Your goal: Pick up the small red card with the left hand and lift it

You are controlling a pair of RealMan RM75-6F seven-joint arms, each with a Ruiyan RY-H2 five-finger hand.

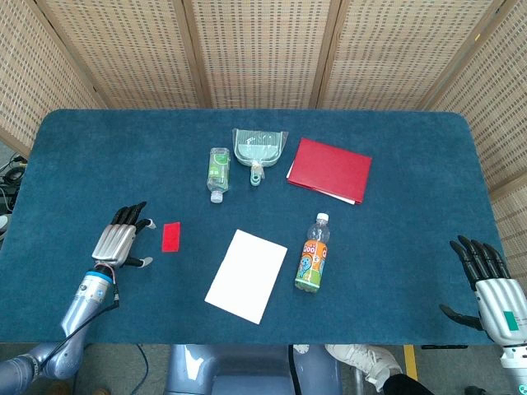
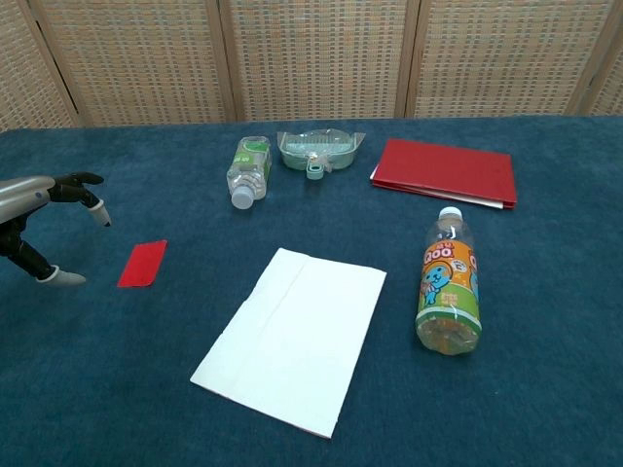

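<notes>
The small red card lies flat on the blue table, left of the white sheet. My left hand hovers just to the left of the card with its fingers spread, holding nothing and apart from the card. My right hand stays at the table's near right corner, fingers spread and empty; the chest view does not show it.
A white paper sheet lies near the front middle. An orange-labelled bottle lies to its right. Further back are a clear bottle, a small green dustpan and a red folder.
</notes>
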